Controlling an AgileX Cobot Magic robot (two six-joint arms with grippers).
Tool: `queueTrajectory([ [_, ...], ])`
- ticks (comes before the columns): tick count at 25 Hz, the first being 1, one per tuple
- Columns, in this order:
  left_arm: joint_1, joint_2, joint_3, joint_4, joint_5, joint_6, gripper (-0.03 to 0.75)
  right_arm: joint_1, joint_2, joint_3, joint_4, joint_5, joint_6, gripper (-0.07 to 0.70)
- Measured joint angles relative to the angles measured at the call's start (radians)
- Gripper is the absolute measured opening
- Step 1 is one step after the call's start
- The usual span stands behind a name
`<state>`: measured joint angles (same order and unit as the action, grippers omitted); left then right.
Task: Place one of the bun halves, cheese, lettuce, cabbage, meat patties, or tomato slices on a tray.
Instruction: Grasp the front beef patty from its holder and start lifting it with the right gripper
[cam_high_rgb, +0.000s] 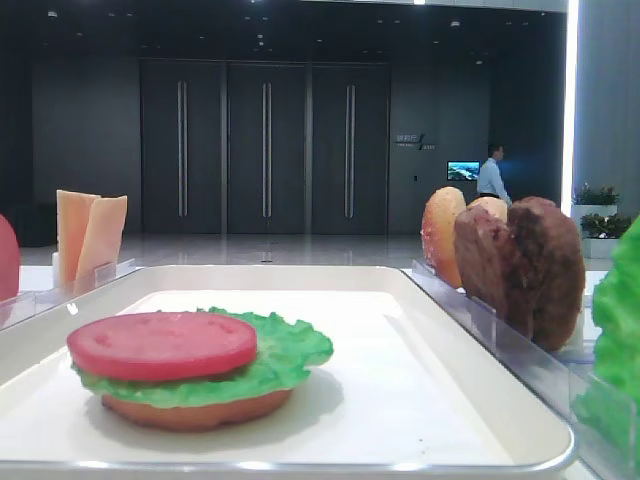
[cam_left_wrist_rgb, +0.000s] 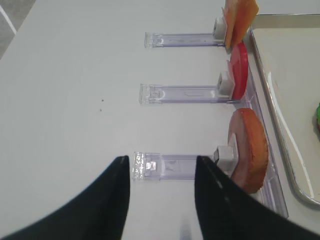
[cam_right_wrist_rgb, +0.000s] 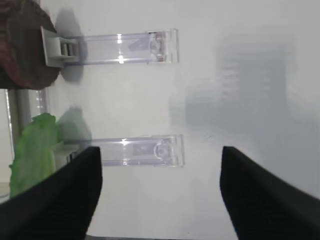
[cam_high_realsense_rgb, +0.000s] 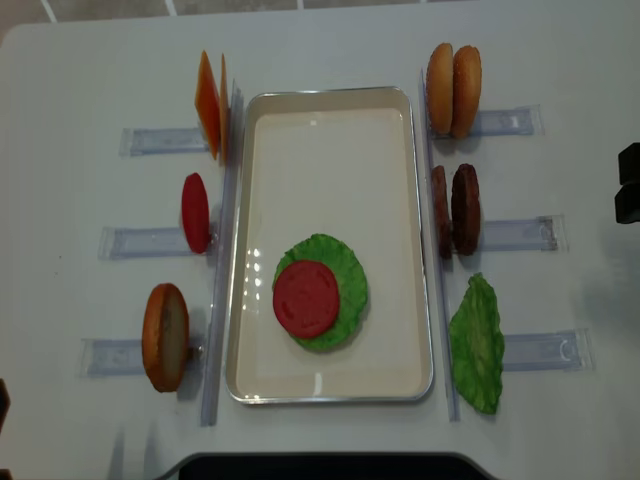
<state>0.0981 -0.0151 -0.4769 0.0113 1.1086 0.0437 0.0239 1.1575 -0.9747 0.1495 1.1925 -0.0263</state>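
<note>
racks of clear plastic (cam_high_realsense_rgb: 150, 242) stand along both long sides of the large glossy white rectangular tray (cam_high_realsense_rgb: 330, 120), holding spare ingredients upright on edge, likely so a gripper can close on a rim. on the left: two thin pale orange cheese slices (cam_high_realsense_rgb: 211, 103), one flat red tomato slice (cam_high_realsense_rgb: 195, 212) and one golden-orange bun half (cam_high_realsense_rgb: 165, 336). on the tray a flat orange-brown bottom bun (cam_high_rgb: 195, 410) carries a bright green ruffled lettuce leaf (cam_high_realsense_rgb: 335, 290) with a second red tomato slice (cam_high_realsense_rgb: 306, 298) on top, so the stack is part built. on the right: two more bun halves (cam_high_realsense_rgb: 453, 76), two dark reddish-brown meat patties (cam_high_realsense_rgb: 455, 209) and one spare lettuce leaf (cam_high_realsense_rgb: 477, 345). the left gripper (cam_left_wrist_rgb: 162, 200) hangs part open and empty above the white table beside its racks. the right gripper (cam_right_wrist_rgb: 160, 192) hovers wide and empty near the patties, probably the next layer.
</note>
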Motion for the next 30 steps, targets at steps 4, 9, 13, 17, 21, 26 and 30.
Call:
queueTrajectory([
  [4, 0.0, 0.0, 0.0, 0.0, 0.0, 0.0, 0.328, 0.157, 0.001, 0.0, -0.025, -0.022, 0.116, 0.467],
  [9, 0.0, 0.0, 0.0, 0.0, 0.0, 0.0, 0.328, 0.431, 0.074, -0.057, -0.106, -0.058, 0.327, 0.456],
  [13, 0.0, 0.0, 0.0, 0.0, 0.0, 0.0, 0.328, 0.606, 0.203, -0.172, -0.174, -0.065, 0.459, 0.455],
  [17, 0.0, 0.0, 0.0, 0.0, 0.0, 0.0, 0.328, 0.674, 0.302, -0.243, -0.228, -0.061, 0.514, 0.455],
  [21, 0.0, 0.0, 0.0, 0.0, 0.0, 0.0, 0.328, 0.676, 0.367, -0.25, -0.232, -0.068, 0.533, 0.459],
  [26, 0.0, 0.0, 0.0, 0.0, 0.0, 0.0, 0.328, 0.676, 0.403, -0.25, -0.228, -0.12, 0.535, 0.469],
  [30, 0.0, 0.0, 0.0, 0.0, 0.0, 0.0, 0.328, 0.676, 0.407, -0.25, -0.228, -0.182, 0.535, 0.473],
])
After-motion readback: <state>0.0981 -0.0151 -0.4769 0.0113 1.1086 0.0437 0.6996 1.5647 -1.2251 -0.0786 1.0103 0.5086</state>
